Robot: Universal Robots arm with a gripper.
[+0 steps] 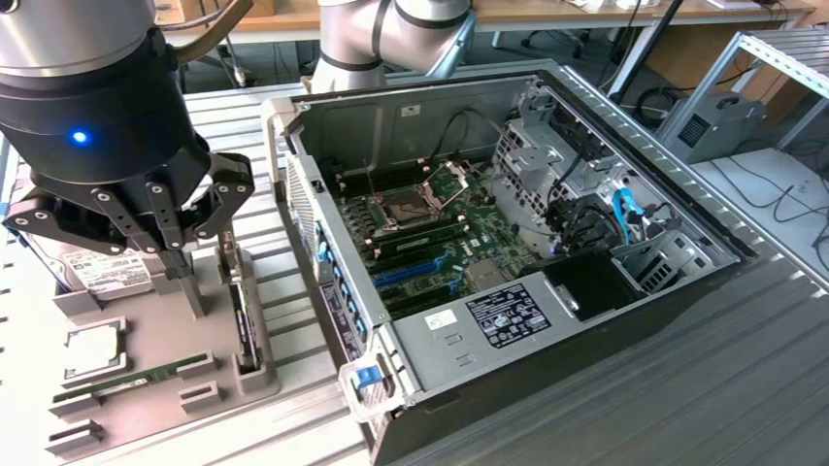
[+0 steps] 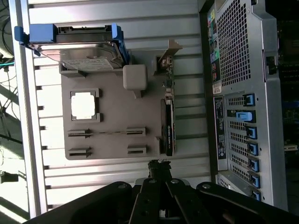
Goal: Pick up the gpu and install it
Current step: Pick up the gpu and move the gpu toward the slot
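The gripper [image 2: 159, 164], closed and empty, hangs near one end of the gpu [image 2: 168, 127] standing on edge in the tray [image 2: 112, 109].

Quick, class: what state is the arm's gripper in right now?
Gripper: fingers closed, holding nothing; the gpu stands on edge in the tray.

A narrow gap separates the gpu [image 2: 168, 126] from the computer case [image 2: 238, 70].
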